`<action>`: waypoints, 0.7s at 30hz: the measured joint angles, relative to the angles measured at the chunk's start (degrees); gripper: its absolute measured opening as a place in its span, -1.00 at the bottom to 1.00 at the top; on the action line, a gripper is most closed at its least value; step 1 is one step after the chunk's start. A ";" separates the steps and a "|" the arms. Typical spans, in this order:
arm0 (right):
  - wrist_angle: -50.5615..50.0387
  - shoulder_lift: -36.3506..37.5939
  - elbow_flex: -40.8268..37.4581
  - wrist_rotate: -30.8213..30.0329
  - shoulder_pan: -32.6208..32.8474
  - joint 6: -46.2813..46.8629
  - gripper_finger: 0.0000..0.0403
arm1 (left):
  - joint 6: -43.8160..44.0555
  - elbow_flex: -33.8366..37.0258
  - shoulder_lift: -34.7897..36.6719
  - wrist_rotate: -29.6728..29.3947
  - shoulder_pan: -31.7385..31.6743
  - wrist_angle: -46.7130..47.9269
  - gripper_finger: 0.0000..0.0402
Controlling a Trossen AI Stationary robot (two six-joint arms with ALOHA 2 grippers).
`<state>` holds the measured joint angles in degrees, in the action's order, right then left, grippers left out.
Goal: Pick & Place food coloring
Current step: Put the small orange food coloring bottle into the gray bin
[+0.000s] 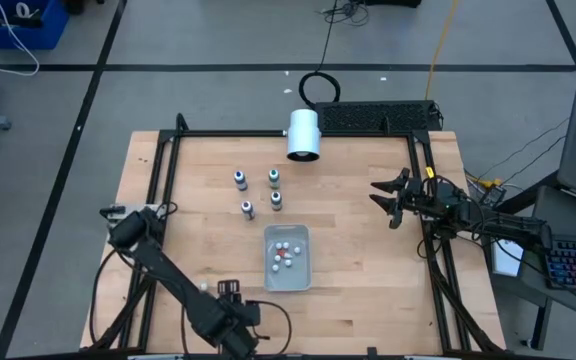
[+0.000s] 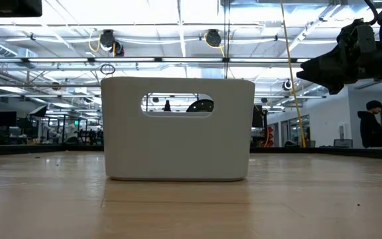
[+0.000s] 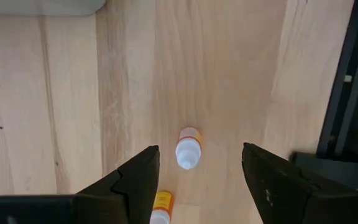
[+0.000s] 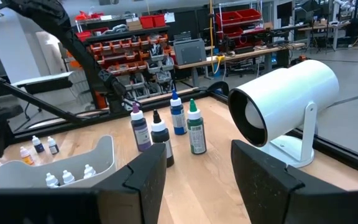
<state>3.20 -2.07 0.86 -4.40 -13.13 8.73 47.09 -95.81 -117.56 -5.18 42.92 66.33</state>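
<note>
Standing mid-table, the white bin sits just in front of four food coloring bottles. Right gripper hovers near the table's right edge, fingers spread, empty. Left gripper at the front edge, spread above a tiny orange-banded bottle.

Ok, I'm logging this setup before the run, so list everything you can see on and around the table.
bottles: four, purple, black, blue and green, upright, table's middle
bin: one, white, near the bottles, small white-capped bottles inside
lamp: one, white cylinder, far edge
small bottles: two, white with orange, standing under the left gripper
person: one, dark clothes, in the room behind
left gripper: open, near edge
right gripper: open, right side
</note>
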 joint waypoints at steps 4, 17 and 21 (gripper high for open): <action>0.00 0.00 0.00 0.00 0.00 0.00 -0.16 | 0.02 0.08 -0.44 0.10 -0.03 0.84 0.13; 0.00 0.00 -0.01 -0.01 0.00 0.00 -0.16 | 0.04 7.17 -0.37 2.22 0.19 -3.67 0.13; 0.00 0.00 0.00 -0.02 -0.01 0.00 -0.16 | -0.57 7.16 -0.37 2.13 0.17 -3.87 0.13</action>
<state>3.20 -2.07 0.86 -4.42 -13.14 8.73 46.52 -88.65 -117.93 -3.05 43.09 62.47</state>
